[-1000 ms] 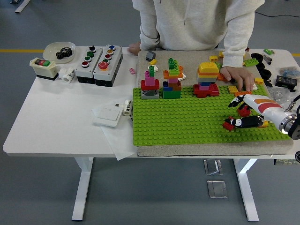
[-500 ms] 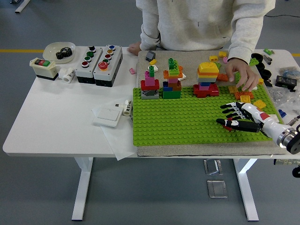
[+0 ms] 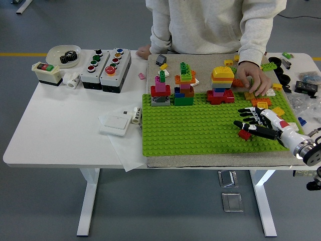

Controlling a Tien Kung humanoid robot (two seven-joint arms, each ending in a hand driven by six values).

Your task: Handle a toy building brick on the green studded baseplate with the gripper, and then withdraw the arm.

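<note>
Hovering robot hand (image 3: 249,123) over red brick (image 3: 244,134).

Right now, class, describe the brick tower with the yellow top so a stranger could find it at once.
Start at the green baseplate and follow its far edge. Three brick stacks stand there; take the rightmost tower, beside the person's hand. Only it has a wide red base and a yellow cap.

The robot's right hand (image 3: 255,123) has black jointed fingers (image 3: 245,111), a white back with a red-orange patch, and a silver ringed wrist. The person (image 3: 210,22) wears a pale grey sweatshirt.
</note>
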